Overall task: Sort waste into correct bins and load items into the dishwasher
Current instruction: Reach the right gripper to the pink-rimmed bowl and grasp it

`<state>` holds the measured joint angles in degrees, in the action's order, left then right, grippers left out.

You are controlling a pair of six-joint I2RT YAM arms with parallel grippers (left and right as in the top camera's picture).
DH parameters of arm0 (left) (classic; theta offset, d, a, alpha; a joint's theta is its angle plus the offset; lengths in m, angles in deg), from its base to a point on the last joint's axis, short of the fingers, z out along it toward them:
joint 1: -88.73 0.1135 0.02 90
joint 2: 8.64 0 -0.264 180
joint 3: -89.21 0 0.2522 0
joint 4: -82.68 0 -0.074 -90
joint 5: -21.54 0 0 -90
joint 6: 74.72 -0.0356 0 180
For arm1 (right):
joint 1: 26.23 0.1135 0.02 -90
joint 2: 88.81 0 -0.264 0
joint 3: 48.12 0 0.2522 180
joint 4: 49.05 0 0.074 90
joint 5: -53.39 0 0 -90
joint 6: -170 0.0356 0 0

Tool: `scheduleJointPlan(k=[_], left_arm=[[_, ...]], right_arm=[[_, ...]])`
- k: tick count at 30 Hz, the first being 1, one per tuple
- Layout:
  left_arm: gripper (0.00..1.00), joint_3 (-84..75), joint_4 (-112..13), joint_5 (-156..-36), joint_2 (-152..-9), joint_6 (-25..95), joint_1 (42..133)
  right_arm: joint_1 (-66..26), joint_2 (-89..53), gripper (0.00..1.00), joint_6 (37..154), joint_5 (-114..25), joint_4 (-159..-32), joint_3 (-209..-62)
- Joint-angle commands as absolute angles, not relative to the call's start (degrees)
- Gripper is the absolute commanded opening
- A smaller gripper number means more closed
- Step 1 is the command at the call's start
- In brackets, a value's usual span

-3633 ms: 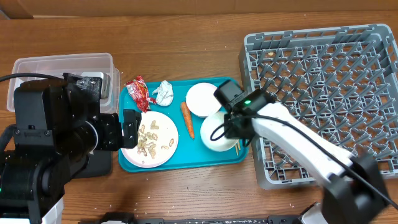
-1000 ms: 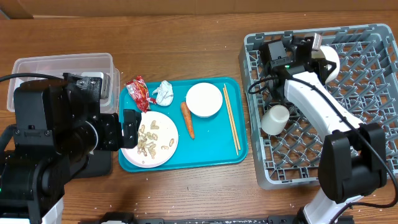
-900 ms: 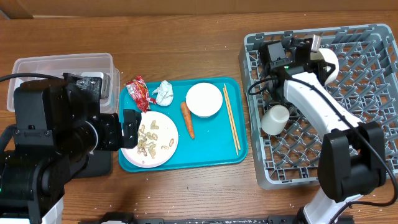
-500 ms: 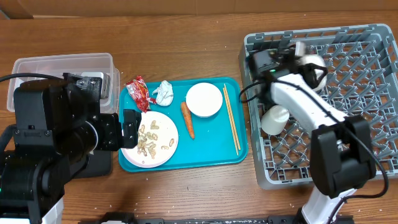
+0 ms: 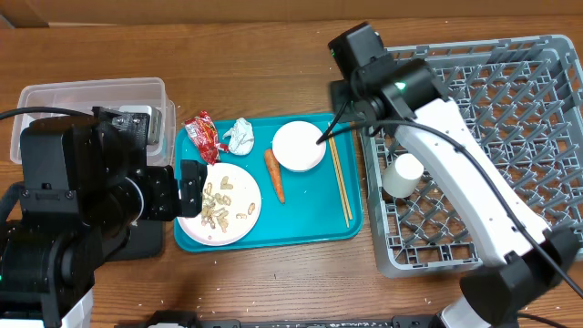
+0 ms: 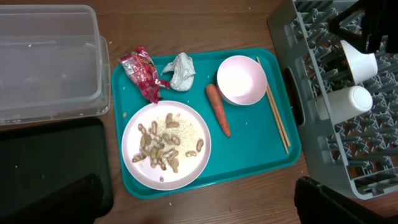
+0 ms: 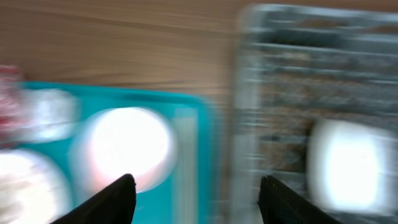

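Note:
On the teal tray lie a red wrapper (image 6: 143,73), a white paper ball (image 6: 180,70), a carrot (image 6: 218,109), chopsticks (image 6: 273,106), a white bowl (image 6: 241,79) and a white plate (image 6: 166,144) with peanut shells and rice. A second bowl (image 6: 357,59) and a cup (image 5: 404,173) sit in the grey dish rack (image 5: 510,100). My right gripper (image 7: 196,199) is open and empty, hovering over the tray's right edge and the rack's left rim; its view is blurred. My left gripper (image 6: 199,208) hangs open high above the tray's left edge.
A clear tub (image 5: 91,100) stands at the far left, with the black tray (image 6: 50,168) in front of it, partly under my left arm (image 5: 82,191). My right arm (image 5: 437,128) crosses the rack's left side.
My right gripper has opened, left the bowl standing at the rack's back left, and swung left toward the tray. The left arm has not moved.

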<state>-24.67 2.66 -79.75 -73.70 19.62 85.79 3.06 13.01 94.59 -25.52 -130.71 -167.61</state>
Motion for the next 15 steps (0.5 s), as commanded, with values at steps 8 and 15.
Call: scheduleJointPlan(k=[8, 15], left_arm=[[1.00, -25.6, 2.8, -79.4, -73.9, 19.6, 86.1], [1.00, -25.6, 2.8, -79.4, -73.9, 19.6, 86.1]], right_arm=[[3.2, 18.5, 0.49, 113.3, -46.5, -122.5, -154.7], [3.3, 23.7, 0.50, 119.8, -42.4, -117.6, -149.1]])
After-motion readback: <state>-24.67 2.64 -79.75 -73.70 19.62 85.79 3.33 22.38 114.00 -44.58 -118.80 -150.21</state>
